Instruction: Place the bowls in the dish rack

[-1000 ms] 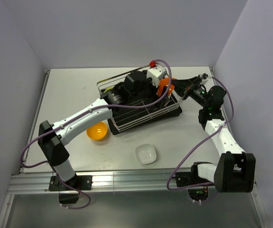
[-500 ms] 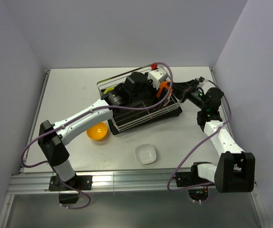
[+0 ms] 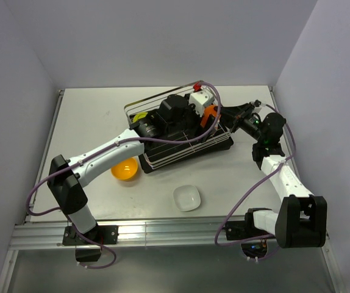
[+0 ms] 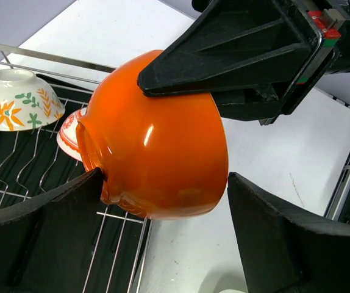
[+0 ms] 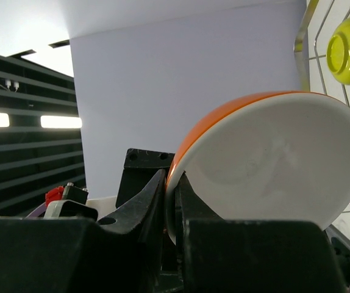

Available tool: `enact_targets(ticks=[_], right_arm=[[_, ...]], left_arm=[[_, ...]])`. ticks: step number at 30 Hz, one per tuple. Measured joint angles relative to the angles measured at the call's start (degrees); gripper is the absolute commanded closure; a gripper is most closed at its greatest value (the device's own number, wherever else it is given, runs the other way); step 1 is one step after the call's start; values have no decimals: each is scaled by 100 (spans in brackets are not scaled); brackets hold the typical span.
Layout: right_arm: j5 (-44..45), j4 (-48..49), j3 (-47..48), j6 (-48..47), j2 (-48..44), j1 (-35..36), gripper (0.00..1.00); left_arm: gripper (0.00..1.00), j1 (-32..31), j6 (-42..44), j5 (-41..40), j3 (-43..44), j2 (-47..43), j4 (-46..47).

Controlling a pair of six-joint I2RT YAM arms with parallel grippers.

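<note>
R gripper point(image 5: 170, 183) pinches rim of orange-white bowl point(image 4: 157, 140), up over right edge of dish rack point(image 3: 181, 152). L gripper point(image 4: 164, 183) spread wide, a finger each side of it. In rack: leaf bowl point(image 4: 16, 101) & red bowl point(image 4: 71, 131). One white bowl point(image 3: 187, 197) on surface point(image 3: 89, 116), near front edge.

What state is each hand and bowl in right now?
Right hand: shut on orange-and-white bowl rim.
Left hand: open around it.
Leaf-print bowl: upside down in dish rack.
Red-and-white bowl: in rack.
Lime green bowl: in rack.
Yellow-orange bowl: upright on table.
White bowl: upright on table.
</note>
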Motion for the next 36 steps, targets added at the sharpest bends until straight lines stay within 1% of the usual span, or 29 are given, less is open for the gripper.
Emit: enact_targets(ticks=[4,7,8,10,11,13,14,16,17,20,22,24,25,27,28,30,31,34,36], right_arm=[[-20,7,2,48,-4,9,100],[-33,0,2,55,-11,13,100],[-35,-2,2,57,-11,13,100],[-15,-13,2,63,-11,13,100],[-7,-26,2,66,-11,13,100],[-4,-46,2,70,-11,13,100],[-7,-70,2,66,-11,15,100],[-11,-122,2,33,-11,15,100],[-13,-166,2,2,-11,17,100],[-33,-315,4,-68,-13,17,99],[-66,-485,26,-157,-20,26,90],[-96,-675,70,-256,-28,46,85],[-107,-737,90,-295,-33,52,80],[-151,-866,164,-385,-39,111,77],[-166,-911,199,-431,-42,133,69],[-201,-999,282,-514,-44,175,64],[-210,-1045,323,-557,-44,192,56],[-225,-1178,411,-704,-48,223,47],[-229,-1285,463,-800,-48,234,44]], left_arm=[[10,-2,2,-20,-4,2,-7],[17,-2,11,-37,-4,2,-22],[23,0,26,-39,-4,2,-26],[31,-4,46,-35,-4,2,-26],[42,-11,76,-39,-4,2,-26],[57,-11,94,-37,-11,2,-26],[73,-11,94,-28,-13,2,-26],[93,-11,92,-20,-35,2,-24],[100,-11,90,-20,-44,2,-26],[100,-9,72,-20,-96,-7,-28],[100,-11,39,-20,-173,-42,-22],[100,-11,-15,-28,-247,-94,-22],[100,-11,-24,-35,-280,-129,-28],[100,-11,-39,-42,-295,-173,-63],[100,-11,-39,-55,-295,-203,-81],[100,-11,-42,-85,-295,-262,-131],[100,-9,-44,-109,-295,-293,-146],[100,48,-68,-127,-295,-369,-184],[100,111,-83,-129,-295,-407,-225]])
